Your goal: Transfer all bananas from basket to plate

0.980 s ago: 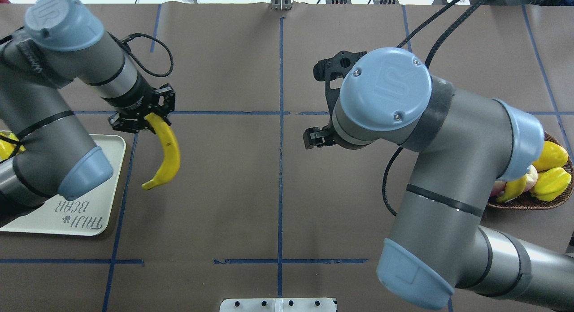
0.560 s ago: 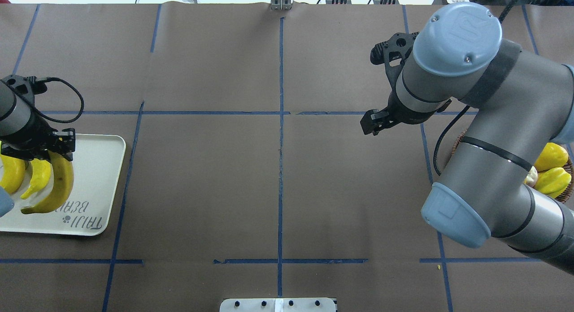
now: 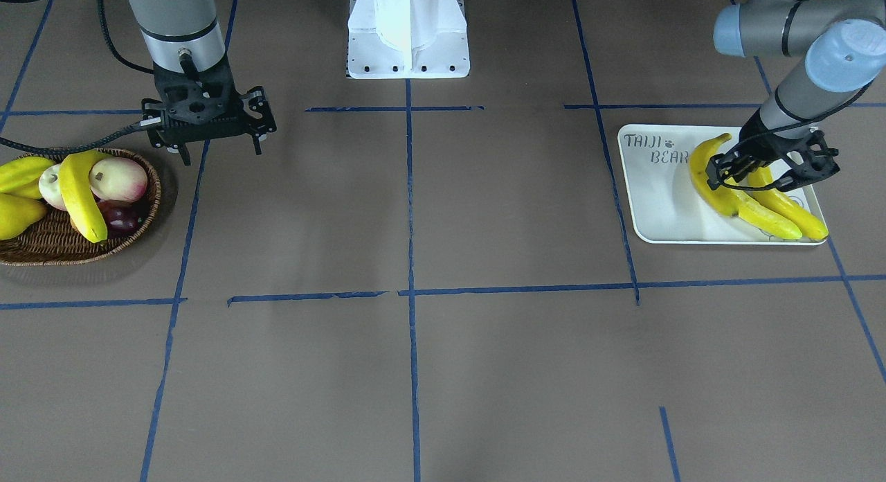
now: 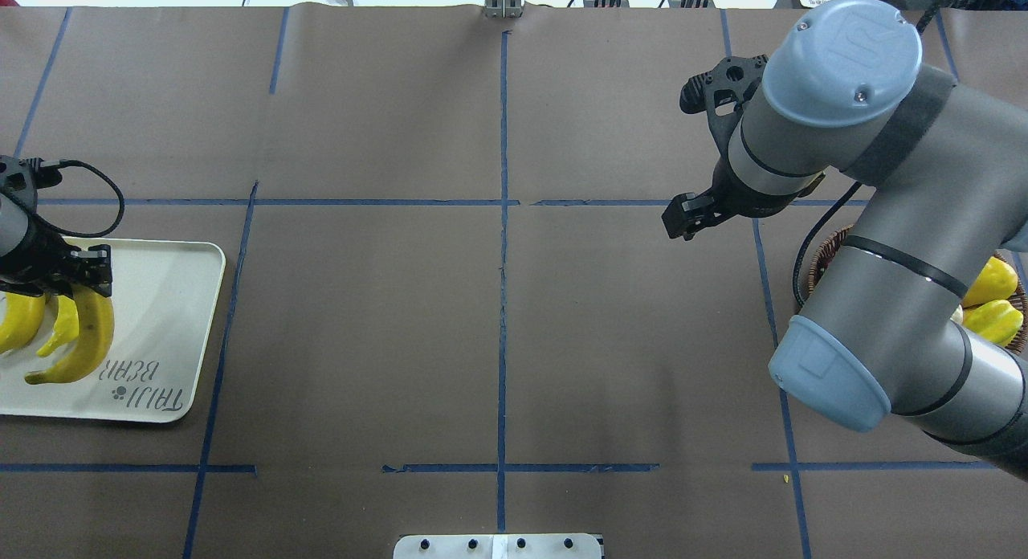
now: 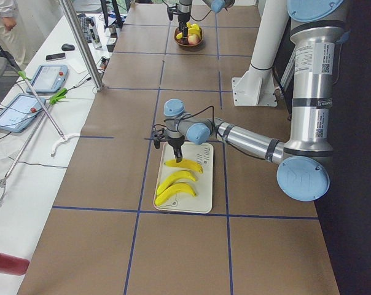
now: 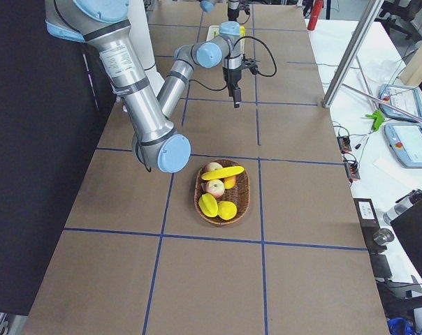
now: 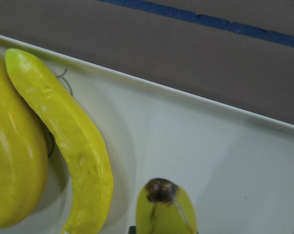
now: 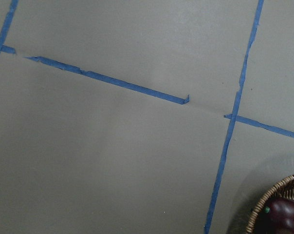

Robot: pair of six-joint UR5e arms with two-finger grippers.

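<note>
Left hand [image 3: 728, 172] of the robot, at the right of the front-facing view, sits low over the white plate [image 3: 664, 212]. Its fingers are pressed onto one end of a banana [image 3: 702, 170]. That banana curves across the plate just beside the grey "TAIJI BEAR" lettering [image 3: 654, 149], and it is hard to tell whether its whole length touches the plate. Two more bananas [image 3: 767, 221] lie side by side on the plate, to the right of the gripped one in this view. The left wrist view shows them at the left of the frame and the gripped banana's dark tip at bottom centre. The right hand [image 3: 221, 152] is at the upper left of the front-facing view, fingers spread and holding nothing. It hangs over the brown desk [image 3: 415, 364], just beside the upper right rim of the wicker basket [image 3: 41, 250]. A fourth banana [image 3: 79, 194] lies across the top of the fruit in the basket. Around it are a pink-and-cream round fruit [image 3: 118, 179], a yellow-green ridged fruit [image 3: 24, 174], a yellow pear-shaped fruit [image 3: 14, 215] and a dark purple fruit [image 3: 121, 219]. Blue tape lines [image 3: 408, 191] divide the desk into squares.
</note>
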